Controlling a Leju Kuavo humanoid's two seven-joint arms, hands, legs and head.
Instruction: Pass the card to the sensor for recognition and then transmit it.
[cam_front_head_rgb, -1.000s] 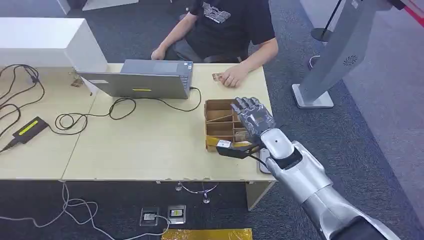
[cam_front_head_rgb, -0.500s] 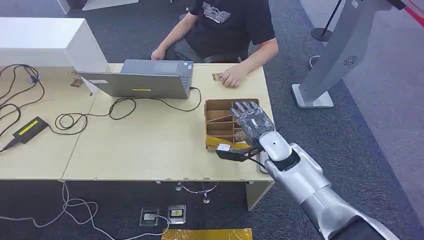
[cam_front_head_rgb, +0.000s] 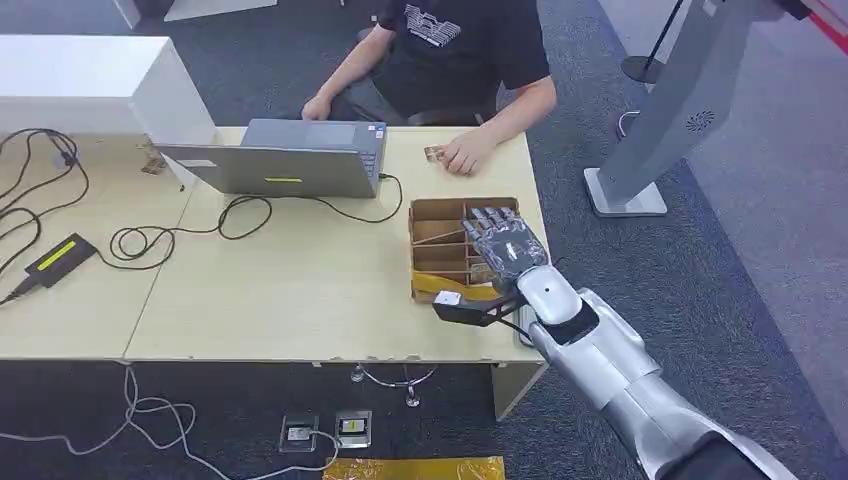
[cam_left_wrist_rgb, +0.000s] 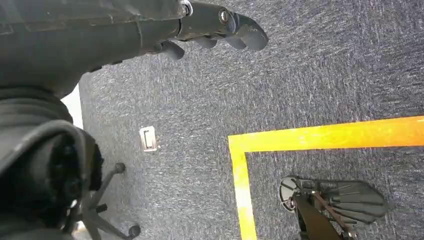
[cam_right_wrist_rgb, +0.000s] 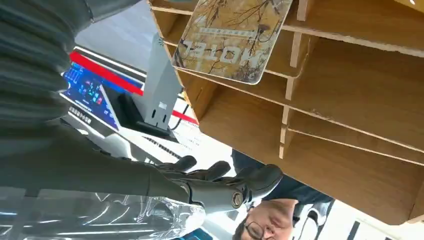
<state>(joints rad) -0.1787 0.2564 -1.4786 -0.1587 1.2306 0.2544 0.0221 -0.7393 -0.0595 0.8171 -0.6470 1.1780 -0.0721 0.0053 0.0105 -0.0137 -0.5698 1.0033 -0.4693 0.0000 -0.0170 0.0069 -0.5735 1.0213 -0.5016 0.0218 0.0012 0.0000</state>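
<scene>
A brown cardboard divider box (cam_front_head_rgb: 428, 212) stands at the table's right end. In the right wrist view a patterned beige card (cam_right_wrist_rgb: 230, 37) with printed lettering leans in one of the box's slots (cam_right_wrist_rgb: 350, 85). My right hand (cam_front_head_rgb: 505, 243) hovers over the right side of the box with its fingers stretched out and apart, holding nothing. In that same view its fingers (cam_right_wrist_rgb: 225, 180) are clear of the card. My left hand (cam_left_wrist_rgb: 210, 27) hangs over the carpet, fingers loosely extended and empty. A flat black device with a yellow-green strip (cam_front_head_rgb: 60, 258) lies at the table's left.
A person sits behind the table, one hand (cam_front_head_rgb: 462, 155) resting by a small card (cam_front_head_rgb: 433, 153). A grey laptop (cam_front_head_rgb: 285, 158) and looping black cables (cam_front_head_rgb: 180, 235) lie on the table (cam_front_head_rgb: 300, 290). A grey stand (cam_front_head_rgb: 640, 150) rises on the carpet to the right.
My right hand has drawn slightly back toward me and lower over the box. The person, laptop and cables are unchanged.
</scene>
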